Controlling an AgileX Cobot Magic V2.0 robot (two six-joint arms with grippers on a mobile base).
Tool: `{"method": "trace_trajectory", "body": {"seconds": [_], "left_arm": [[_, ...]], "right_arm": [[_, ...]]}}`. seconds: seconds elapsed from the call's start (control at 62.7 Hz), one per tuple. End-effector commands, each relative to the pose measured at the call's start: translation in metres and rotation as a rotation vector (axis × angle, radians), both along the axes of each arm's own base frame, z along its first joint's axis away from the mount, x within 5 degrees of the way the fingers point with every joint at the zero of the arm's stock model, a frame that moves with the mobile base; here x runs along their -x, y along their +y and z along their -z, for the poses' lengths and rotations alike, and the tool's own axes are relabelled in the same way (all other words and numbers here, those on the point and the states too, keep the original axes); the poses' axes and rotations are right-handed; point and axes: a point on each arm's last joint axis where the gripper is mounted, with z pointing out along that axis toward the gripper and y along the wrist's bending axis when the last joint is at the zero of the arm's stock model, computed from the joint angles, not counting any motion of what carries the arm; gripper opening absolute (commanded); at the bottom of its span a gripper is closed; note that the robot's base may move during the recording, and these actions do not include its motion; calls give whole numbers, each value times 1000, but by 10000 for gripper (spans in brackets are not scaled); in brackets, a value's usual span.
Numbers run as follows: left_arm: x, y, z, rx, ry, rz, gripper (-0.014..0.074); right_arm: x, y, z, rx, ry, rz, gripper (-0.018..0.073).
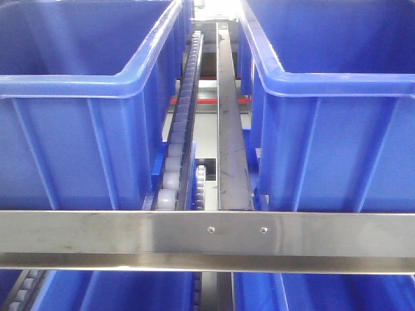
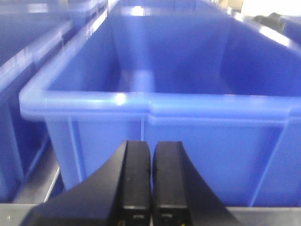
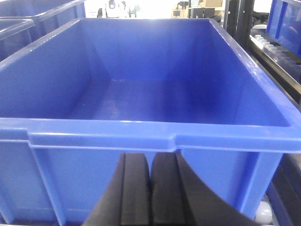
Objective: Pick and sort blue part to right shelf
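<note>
Pincers: left pincer (image 2: 151, 188) and right pincer (image 3: 150, 193) both pressed together, gripping nothing, at lower centre before blue bins (image 3: 155, 136). Blue part appears in no view.

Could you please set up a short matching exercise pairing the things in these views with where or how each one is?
Things:
1. left gripper
2. metal crossbar
3. roller track
4. bin before the right gripper

States:
A. runs between the two upper bins
B. shut, holding nothing
C. shows a bare floor inside
D. spans the shelf front, with two screws

Pairs: 1-B, 2-D, 3-A, 4-C
</note>
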Motion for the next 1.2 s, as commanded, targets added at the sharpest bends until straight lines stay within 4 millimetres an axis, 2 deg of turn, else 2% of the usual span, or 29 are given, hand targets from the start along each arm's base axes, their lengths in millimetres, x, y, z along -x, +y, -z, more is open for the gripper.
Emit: {"method": "trace_trajectory", "body": {"seconds": [0.0,1.18], "left_arm": [[1,0,-3,14,-102,-4,123],[1,1,-5,1,-123,-6,123]], "right_arm": [[4,-1,-17,6,-134,8,57],[4,-1,-17,6,-134,8,57]]}}
